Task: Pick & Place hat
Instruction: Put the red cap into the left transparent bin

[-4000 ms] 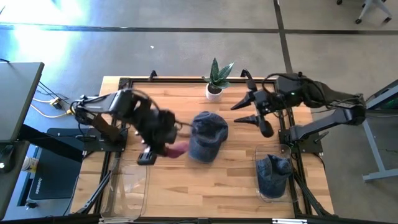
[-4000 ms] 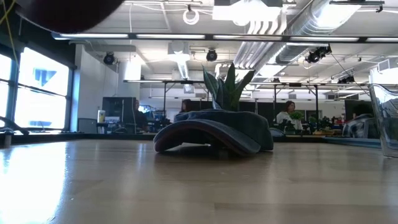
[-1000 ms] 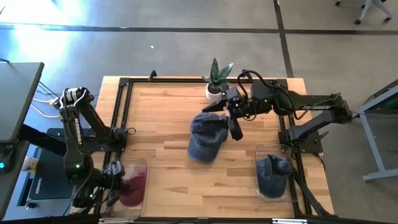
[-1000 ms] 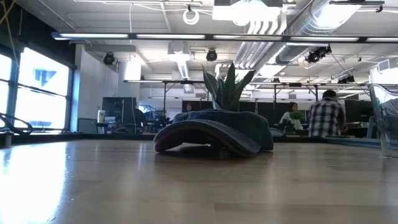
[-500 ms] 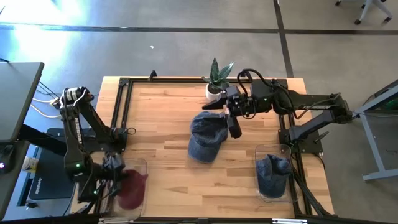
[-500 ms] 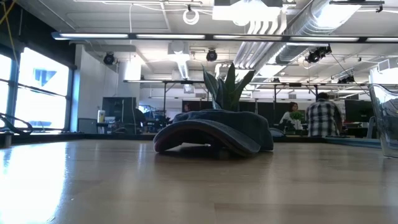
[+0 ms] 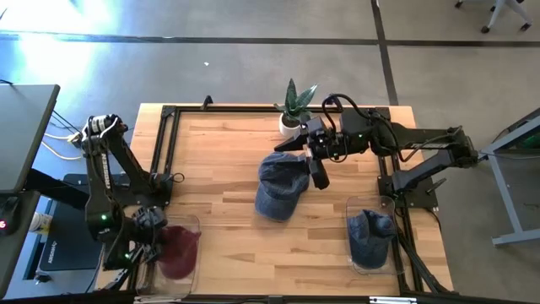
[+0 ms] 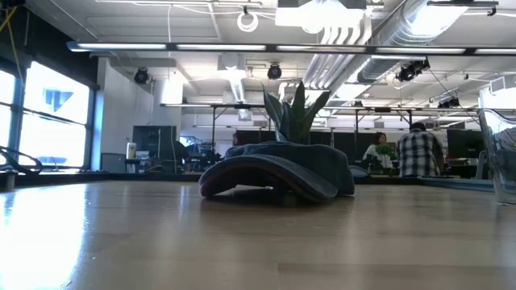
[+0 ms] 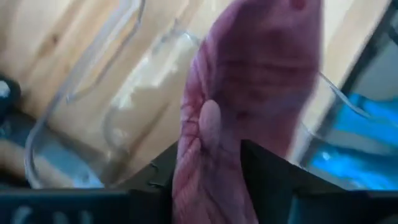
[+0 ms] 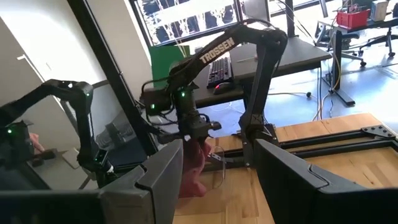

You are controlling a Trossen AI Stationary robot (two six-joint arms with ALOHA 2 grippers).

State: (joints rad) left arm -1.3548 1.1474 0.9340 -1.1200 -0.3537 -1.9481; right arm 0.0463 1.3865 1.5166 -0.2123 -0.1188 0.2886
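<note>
Left pincer (image 7: 150,228) at table's 8 o'clock corner, over clear bin (image 7: 187,263), letting go of maroon hat (image 7: 175,251); cloth bunched between the fingers (image 9: 273,180) in left wrist view, hat hanging down into bin mouth. Right pincer (image 7: 314,160) near table centre, abt 1 o'clock of denim cap (image 7: 278,187), high above its crown edge, fingers spread wide, nothing held. Cap flat on table (image 7: 228,152), brim toward 6 o'clock; potted plant (image 7: 292,110) just behind at 12 o'clock. Second clear bin (image 7: 371,245) at 4 o'clock corner w/ denim hat (image 7: 369,230) already inside.

Risks, as judged: maroon hat looks partly over bin rim, so release now may leave it draped on the wall or slipping outside. Soft fabric could also snag on a finger & lift back out w/ the arm. Right side: descent close to plant, so pot could get knocked; grip on crown only may let cap sag & catch on bin wall.
</note>
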